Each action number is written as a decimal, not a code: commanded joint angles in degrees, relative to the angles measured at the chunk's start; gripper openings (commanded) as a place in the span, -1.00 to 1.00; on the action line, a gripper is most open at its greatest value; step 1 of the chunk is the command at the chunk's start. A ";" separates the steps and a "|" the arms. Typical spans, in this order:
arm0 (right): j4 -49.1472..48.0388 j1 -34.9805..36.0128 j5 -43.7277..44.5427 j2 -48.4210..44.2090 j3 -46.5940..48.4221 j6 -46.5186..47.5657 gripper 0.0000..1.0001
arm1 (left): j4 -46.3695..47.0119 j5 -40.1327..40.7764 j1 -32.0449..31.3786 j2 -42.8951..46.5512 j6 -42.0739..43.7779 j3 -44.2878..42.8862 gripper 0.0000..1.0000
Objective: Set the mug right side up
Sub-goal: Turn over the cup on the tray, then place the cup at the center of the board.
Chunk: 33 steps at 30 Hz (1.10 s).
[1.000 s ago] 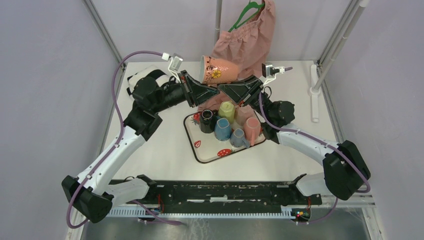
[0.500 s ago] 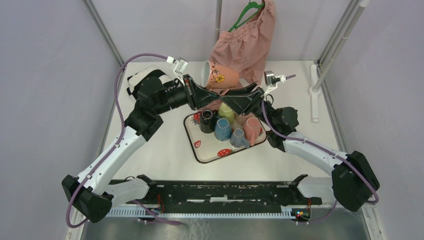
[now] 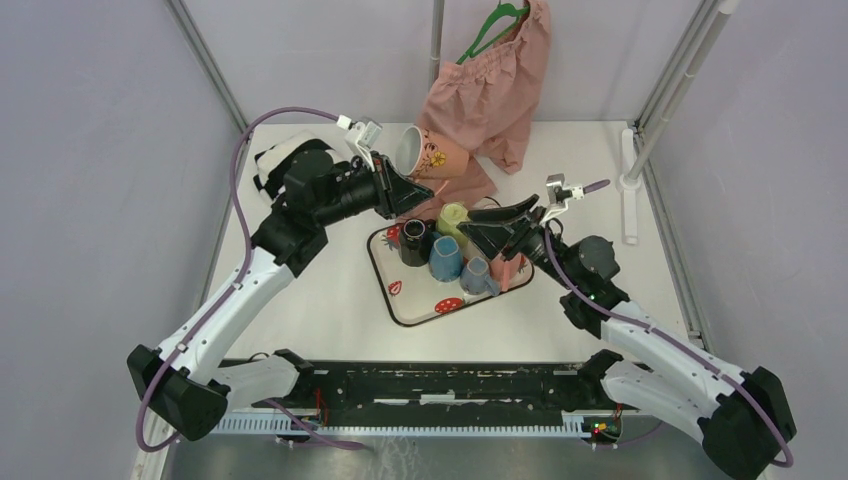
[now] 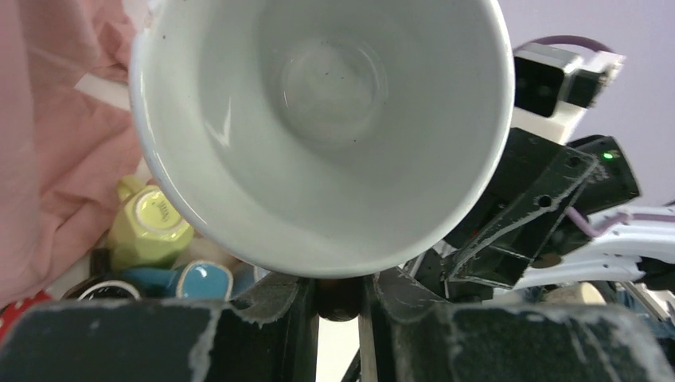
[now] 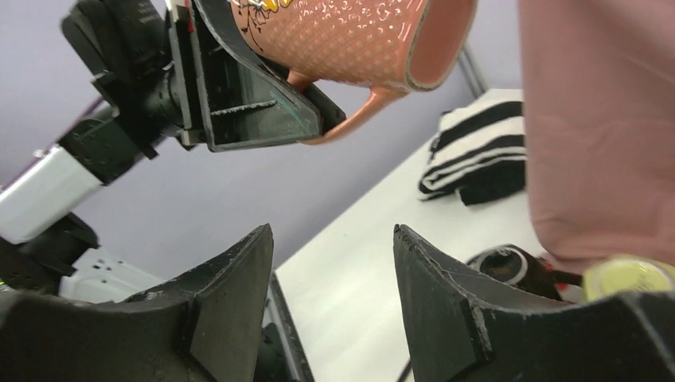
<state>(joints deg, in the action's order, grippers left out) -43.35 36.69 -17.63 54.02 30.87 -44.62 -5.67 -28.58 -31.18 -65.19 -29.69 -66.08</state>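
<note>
The pink dotted mug (image 3: 432,155) with a flower print hangs in the air above the tray's far edge. It lies tilted on its side, white mouth facing left. My left gripper (image 3: 418,189) is shut on its handle (image 5: 350,119). In the left wrist view the mug's white inside (image 4: 318,119) fills the frame, and the handle sits pinched between the fingers of the left gripper (image 4: 341,296). My right gripper (image 3: 470,222) stands open and holds nothing, below and right of the mug, over the tray. The right wrist view shows the right gripper (image 5: 330,232) well apart from the mug (image 5: 358,40).
A white tray (image 3: 405,298) with red spots carries a black mug (image 3: 414,240), a yellow one (image 3: 453,220), a blue one (image 3: 445,258) and others. A pink garment (image 3: 490,80) hangs on a hanger at the back. A striped cloth (image 3: 275,160) lies far left.
My right gripper has opened, let go of the mug and drawn back to the right and nearer. The left gripper keeps the mug by its handle and has shifted it slightly left.
</note>
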 commanded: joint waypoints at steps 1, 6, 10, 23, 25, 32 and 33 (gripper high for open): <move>12.96 -0.17 5.78 -5.68 -1.69 8.99 0.27 | -0.52 4.02 1.20 0.97 5.94 -3.44 -0.96; 19.62 -0.20 9.82 -9.86 -2.75 12.34 0.28 | -2.46 7.25 3.37 3.20 6.37 1.03 -0.96; 22.18 -0.19 11.26 -11.28 -2.48 14.09 0.29 | -6.10 13.35 4.80 5.94 7.66 3.79 -0.96; 26.00 -0.19 13.31 -12.11 -2.83 16.16 0.29 | -16.43 23.44 15.65 4.37 9.29 9.04 -0.96; 26.73 -0.19 13.55 -12.23 -2.68 16.40 0.29 | -16.03 23.14 15.80 1.77 10.60 8.73 -0.96; 28.28 -0.21 14.16 -13.24 -3.23 17.69 0.30 | -15.00 26.86 15.80 -9.81 14.96 3.04 -0.96; 28.47 -0.21 14.18 -13.39 -3.27 18.14 0.30 | -15.25 27.25 15.80 -11.46 15.35 1.89 -0.96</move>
<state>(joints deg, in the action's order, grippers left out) -15.49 36.62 -4.82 41.89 28.01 -28.56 -26.74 -4.03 -15.35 -73.01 -19.55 -57.36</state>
